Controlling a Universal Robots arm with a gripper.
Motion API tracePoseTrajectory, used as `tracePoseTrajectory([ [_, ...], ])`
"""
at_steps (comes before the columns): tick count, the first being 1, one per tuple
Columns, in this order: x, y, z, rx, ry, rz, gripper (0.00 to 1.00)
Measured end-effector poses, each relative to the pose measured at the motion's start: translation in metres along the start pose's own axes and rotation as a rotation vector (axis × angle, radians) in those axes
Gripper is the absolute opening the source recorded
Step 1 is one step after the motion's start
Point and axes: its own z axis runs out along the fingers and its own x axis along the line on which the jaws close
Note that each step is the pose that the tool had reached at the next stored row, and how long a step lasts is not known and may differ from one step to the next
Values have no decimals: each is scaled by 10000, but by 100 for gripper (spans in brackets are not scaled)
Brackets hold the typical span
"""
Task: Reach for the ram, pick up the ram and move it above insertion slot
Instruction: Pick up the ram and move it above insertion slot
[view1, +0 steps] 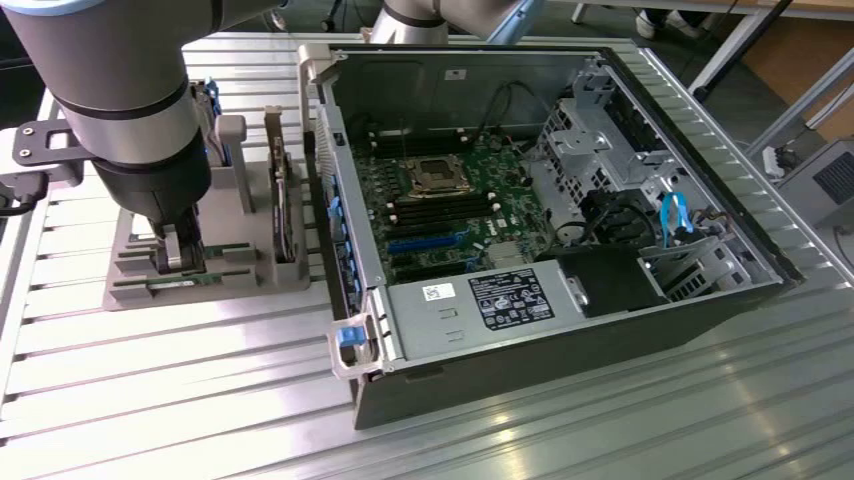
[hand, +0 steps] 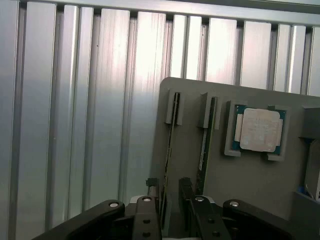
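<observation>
The ram (hand: 171, 135) is standing on edge in the grey holder (hand: 250, 185), in its edge slot, with another stick (hand: 205, 140) just beside it. The claw (hand: 169, 195) is down over it, part open, a finger either side, not clamped. The processor chip (hand: 260, 130) sits nearby on the same holder, slatted table (hand: 100, 125) underneath.

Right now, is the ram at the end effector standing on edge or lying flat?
On edge: the ram shows its thin edge, slotted in the grey holder, between the fingers of the open end effector.
</observation>
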Motion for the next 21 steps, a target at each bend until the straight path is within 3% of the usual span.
tracePoseTrajectory([
  [21,3,-5,123,-1,1,0,30],
])
